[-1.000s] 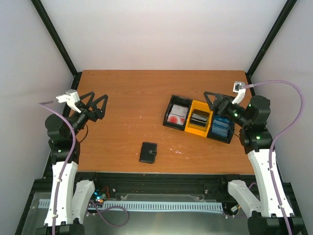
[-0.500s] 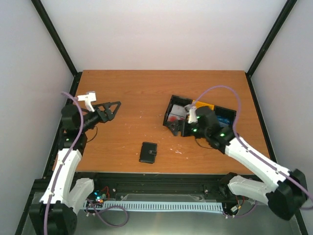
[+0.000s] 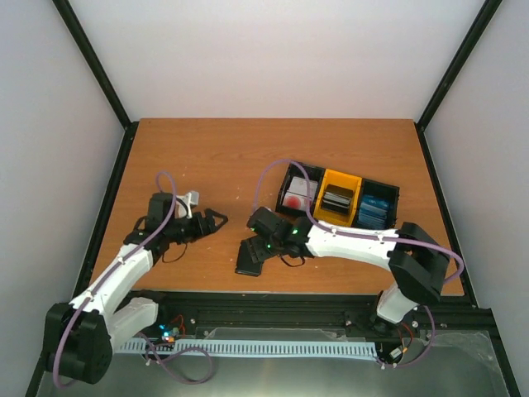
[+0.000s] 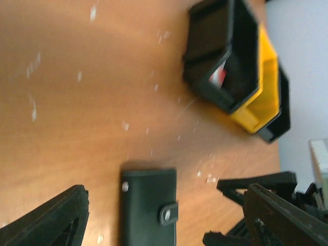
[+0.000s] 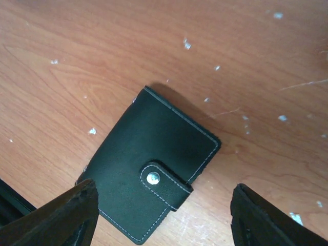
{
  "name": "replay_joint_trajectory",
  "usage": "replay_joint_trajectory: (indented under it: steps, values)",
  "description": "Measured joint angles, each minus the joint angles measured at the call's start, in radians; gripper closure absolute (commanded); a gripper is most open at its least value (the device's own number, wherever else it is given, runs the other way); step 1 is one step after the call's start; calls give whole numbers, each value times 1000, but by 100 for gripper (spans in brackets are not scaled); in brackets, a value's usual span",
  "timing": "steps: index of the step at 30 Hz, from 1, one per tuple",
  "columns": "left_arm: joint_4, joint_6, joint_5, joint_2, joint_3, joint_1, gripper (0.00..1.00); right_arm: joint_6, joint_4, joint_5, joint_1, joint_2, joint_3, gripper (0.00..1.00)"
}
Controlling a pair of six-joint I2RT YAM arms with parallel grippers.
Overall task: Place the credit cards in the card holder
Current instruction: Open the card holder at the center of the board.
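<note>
The card holder (image 5: 154,174) is a shut black wallet with a snapped tab, lying flat on the wooden table near its front edge. My right gripper (image 5: 161,218) hangs open just above it, a finger on each side, touching nothing. In the top view that gripper (image 3: 254,251) hides part of the card holder (image 3: 245,266). My left gripper (image 3: 216,222) stands open a little to the left, pointing at the card holder (image 4: 148,205). The credit cards lie in the trays: red-and-white (image 3: 296,198), dark grey (image 3: 335,201), light blue (image 3: 374,211).
A joined row of trays, black (image 3: 291,175), yellow (image 3: 340,217) and black (image 3: 388,197), stands right of the middle. The right arm (image 3: 355,241) stretches across the table in front of it. Black frame posts rise at the back corners.
The right arm swung from the trays leftward and down over the card holder. The left arm moved from the left edge rightward and nearer, toward the holder.
</note>
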Motion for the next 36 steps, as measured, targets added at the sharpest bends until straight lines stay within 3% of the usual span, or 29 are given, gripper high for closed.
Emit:
replay_joint_trajectory:
  steps: [7, 12, 20, 24, 29, 36]
  values:
    - [-52, -37, 15, -45, -147, -105, 18, -29, -29, -44, 52, 44, -19, 52]
    - [-48, -86, 27, -91, -212, -159, 24, -37, -46, -97, 55, 45, -74, 67]
    - [3, -167, -24, 27, -228, -301, 33, -20, -23, -88, 55, 124, -72, 77]
    - [13, -185, -60, 87, -225, -327, 44, -13, -23, -55, 55, 151, -60, 83]
    - [129, -211, -48, 156, -229, -332, 57, -27, -14, -12, 50, 182, -32, 86]
    - [215, -243, -80, 272, -197, -335, 60, -45, 46, 8, -3, 221, -3, 84]
